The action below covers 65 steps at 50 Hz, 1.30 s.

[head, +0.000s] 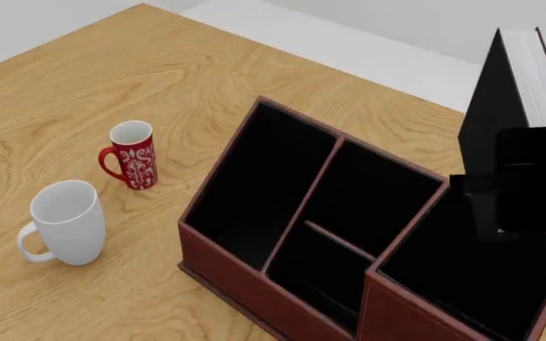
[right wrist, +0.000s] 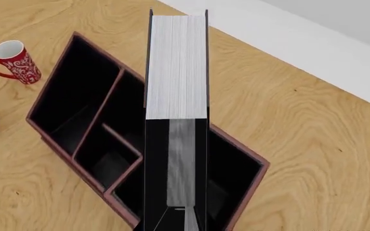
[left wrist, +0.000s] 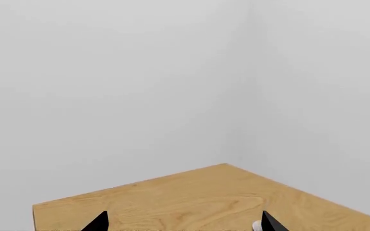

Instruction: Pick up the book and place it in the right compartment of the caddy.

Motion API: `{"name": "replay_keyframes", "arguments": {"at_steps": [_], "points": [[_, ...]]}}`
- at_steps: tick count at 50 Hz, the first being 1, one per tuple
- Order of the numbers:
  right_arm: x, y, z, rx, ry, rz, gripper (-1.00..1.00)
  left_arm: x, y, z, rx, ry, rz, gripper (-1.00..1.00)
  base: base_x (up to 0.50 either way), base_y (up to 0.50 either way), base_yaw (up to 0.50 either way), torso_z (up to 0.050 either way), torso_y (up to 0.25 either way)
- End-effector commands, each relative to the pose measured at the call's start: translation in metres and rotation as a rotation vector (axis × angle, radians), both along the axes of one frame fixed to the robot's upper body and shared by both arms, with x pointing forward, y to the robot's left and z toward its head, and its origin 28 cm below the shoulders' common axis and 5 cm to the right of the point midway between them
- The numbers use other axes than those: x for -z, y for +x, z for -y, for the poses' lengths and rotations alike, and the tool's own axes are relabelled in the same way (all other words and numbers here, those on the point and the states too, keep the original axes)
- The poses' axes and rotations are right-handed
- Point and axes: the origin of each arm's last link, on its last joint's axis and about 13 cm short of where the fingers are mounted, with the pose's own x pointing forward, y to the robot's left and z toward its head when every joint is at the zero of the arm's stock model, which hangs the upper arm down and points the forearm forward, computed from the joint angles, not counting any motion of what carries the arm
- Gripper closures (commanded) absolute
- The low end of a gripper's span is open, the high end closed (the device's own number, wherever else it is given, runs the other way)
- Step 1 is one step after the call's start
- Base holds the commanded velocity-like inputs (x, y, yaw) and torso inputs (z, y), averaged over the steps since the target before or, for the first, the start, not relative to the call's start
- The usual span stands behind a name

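1. The tabletop (head: 83, 64) is light grained wood, with plain pale grey walls behind it.
2. The book (head: 500, 106) is black with white page edges, held upright in the clamped right gripper (head: 525, 177) above the right compartment (head: 482, 273) of the reddish-brown caddy (head: 254, 280).
3. The left gripper (left wrist: 185, 222) shows only two fingertips, set wide apart over the tabletop, empty.
4. A red mug (head: 133, 154) and a white mug (head: 65, 222) stand apart from the caddy, on the side of its long section.

Illumination is bright, even and diffuse; renders are sharp throughout, without glare or blur; shadows on the bench (head: 111, 78) are faint.
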Motion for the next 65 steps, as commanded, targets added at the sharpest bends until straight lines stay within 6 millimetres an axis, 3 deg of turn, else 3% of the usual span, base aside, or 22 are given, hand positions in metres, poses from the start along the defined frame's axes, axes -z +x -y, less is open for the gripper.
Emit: {"name": "replay_keyframes", "arguments": {"at_steps": [1, 43, 65], "points": [[0.001, 0.003, 0.002, -0.006, -0.015, 0.033, 1.00, 0.003, 0.003, 0.001, 0.000, 0.006, -0.013, -1.00, 0.00, 0.00, 0.00, 0.000, 0.000], [0.015, -0.009, 0.006, 0.010, -0.026, -0.028, 1.00, 0.003, 0.003, 0.000, 0.002, -0.001, -0.014, -1.00, 0.00, 0.00, 0.00, 0.000, 0.001], [0.030, -0.002, 0.006, -0.001, -0.012, -0.047, 1.00, 0.004, 0.004, 0.000, 0.003, 0.001, -0.015, -1.00, 0.00, 0.00, 0.00, 0.000, 0.001]]}}
